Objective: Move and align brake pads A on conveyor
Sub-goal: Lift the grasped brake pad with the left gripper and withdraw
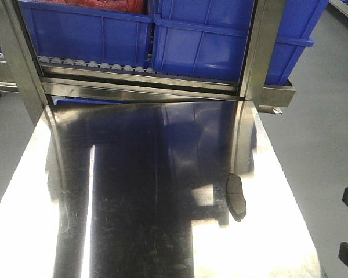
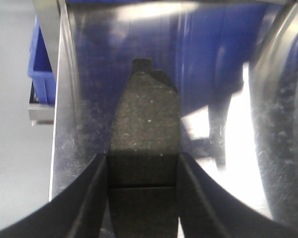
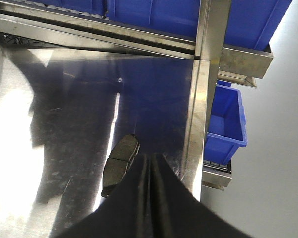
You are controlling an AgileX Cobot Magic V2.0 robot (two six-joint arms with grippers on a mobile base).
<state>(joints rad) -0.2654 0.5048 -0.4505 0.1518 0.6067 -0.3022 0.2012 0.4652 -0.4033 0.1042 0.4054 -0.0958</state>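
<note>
Of two racked blue bins (image 1: 93, 40), one holds red items (image 1: 87, 6); left pincer (image 2: 141, 156) grasps a brake pad (image 2: 146, 114), right pincer (image 3: 150, 157) clenched empty.

The shiny steel tabletop (image 1: 133, 231) is polished metal: mirror-glossy, with fine scratches and speckle all over. The dark grey-brown oblong brake pad (image 2: 144, 124) sits between my left gripper's (image 2: 143, 163) black fingers (image 2: 89, 198). It's matt, with a gritty, granular face and no sheen. The second pad (image 3: 120, 166), lying on the steel, has the same dull finish. The fingers look like smooth black plastic, satin, and so do those of my right gripper (image 3: 150, 157). The big blue bins (image 1: 209, 46) are moulded plastic, smooth, slight gloss. The roller rack frame (image 1: 261, 52) is brushed metal, duller than the tabletop. The grey floor (image 1: 330, 116) is matt and even.
</note>
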